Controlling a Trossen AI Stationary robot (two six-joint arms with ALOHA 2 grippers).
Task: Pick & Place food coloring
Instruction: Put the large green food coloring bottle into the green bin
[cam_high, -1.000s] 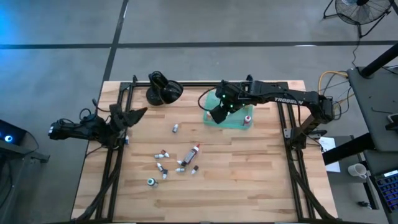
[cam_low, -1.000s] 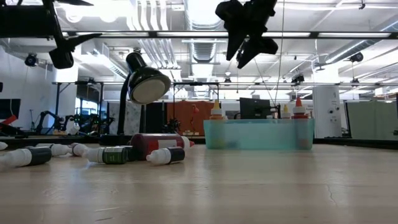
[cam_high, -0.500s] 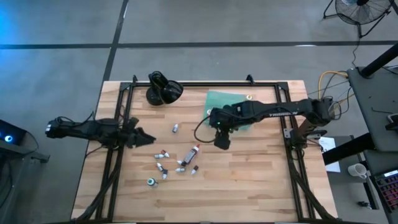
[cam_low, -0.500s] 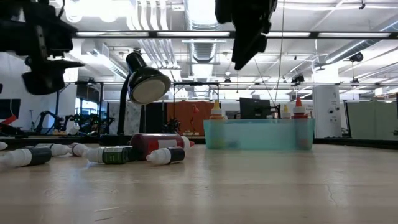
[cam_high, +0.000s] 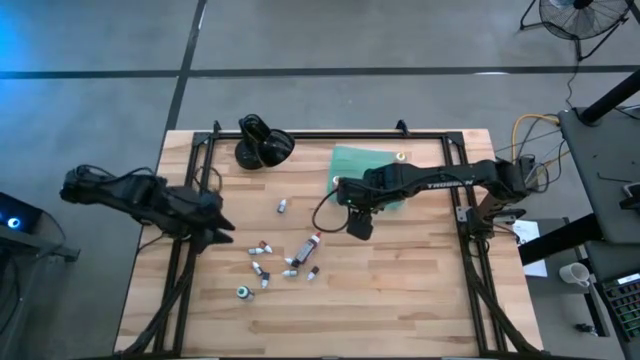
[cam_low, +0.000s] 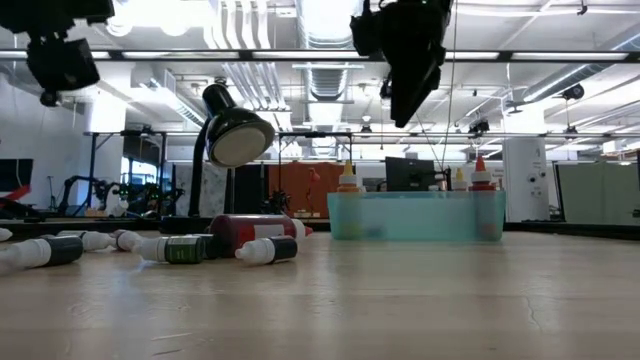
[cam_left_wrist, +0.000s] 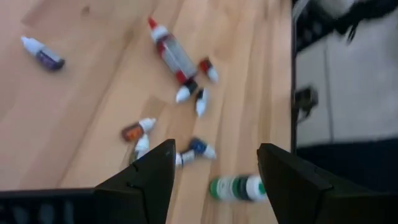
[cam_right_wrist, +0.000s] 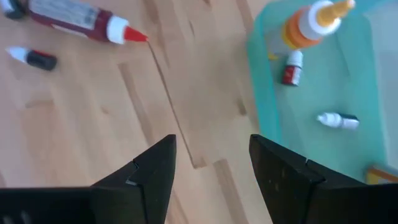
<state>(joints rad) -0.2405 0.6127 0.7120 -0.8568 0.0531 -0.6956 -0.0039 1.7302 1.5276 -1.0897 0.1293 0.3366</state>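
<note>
1. Hanging above the wooden counter (cam_high: 400, 280), the left claw (cam_high: 222, 232) sits over the counter's left edge, near the scattered bottles (cam_high: 285, 258); its fingers (cam_left_wrist: 146, 177) stand apart with nothing between them.
2. The right claw (cam_high: 360, 222) hangs just off the near-left corner of the green tray (cam_high: 352, 160); its fingers (cam_right_wrist: 152, 171) are spread and empty.
3. Most of the food coloring lies loose on the counter, left of centre: one long red bottle with a white cap (cam_high: 311, 246), several tiny ones around it, a green-banded one (cam_high: 243, 292) nearest the front, and one small bottle (cam_high: 283, 206) apart toward the back.
4. From above, the right arm (cam_high: 430, 180) covers much of the tray, so its contents are hidden there.
5. The right wrist view shows them: an orange bottle with a pale cap (cam_right_wrist: 311, 22), a small red one (cam_right_wrist: 291, 68) beside it, and a white one with a dark end (cam_right_wrist: 337, 120); another item at the tray's edge is cut off and cannot be named.
6. In the left wrist view the bottles are blurred; colours show, labels do not.
7. At counter level, the tray's wall (cam_low: 415, 215) is cloudy, and only three bottle tops (cam_low: 348, 178) rise above it.
8. A black lamp (cam_high: 260, 145) stands at the back left.
</note>
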